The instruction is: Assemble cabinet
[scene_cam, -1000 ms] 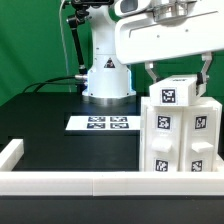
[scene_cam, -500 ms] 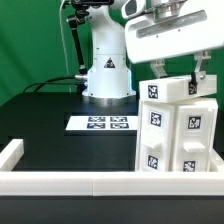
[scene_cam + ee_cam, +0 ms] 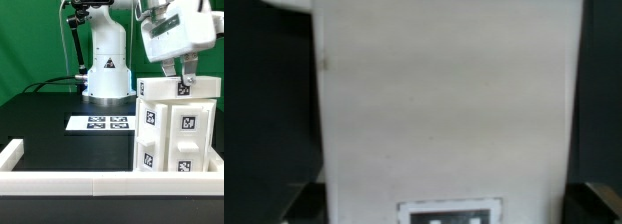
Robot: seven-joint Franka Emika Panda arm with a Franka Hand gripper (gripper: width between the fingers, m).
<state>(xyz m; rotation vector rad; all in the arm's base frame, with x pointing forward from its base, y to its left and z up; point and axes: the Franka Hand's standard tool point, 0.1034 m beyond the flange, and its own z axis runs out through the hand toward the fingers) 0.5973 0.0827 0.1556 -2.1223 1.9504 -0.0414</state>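
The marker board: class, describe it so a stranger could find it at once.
On the black table, look in front of the robot's white base. The marker board lies flat there, a thin white sheet printed with tags, unlike the tall boxy cabinet under the gripper.

black table point(image 3: 45, 135) carries marker board point(image 3: 100, 123), cabinet point(image 3: 175, 135) (standing upright).

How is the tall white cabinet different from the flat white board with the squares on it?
The cabinet is a tall box standing up near the white rail; the marker board is thin and lies flat on the black table. The gripper is at the top of the cabinet; nothing touches the marker board. The cabinet's squares sit on its sides, the marker board's face up. Both are white with black-and-white squares.
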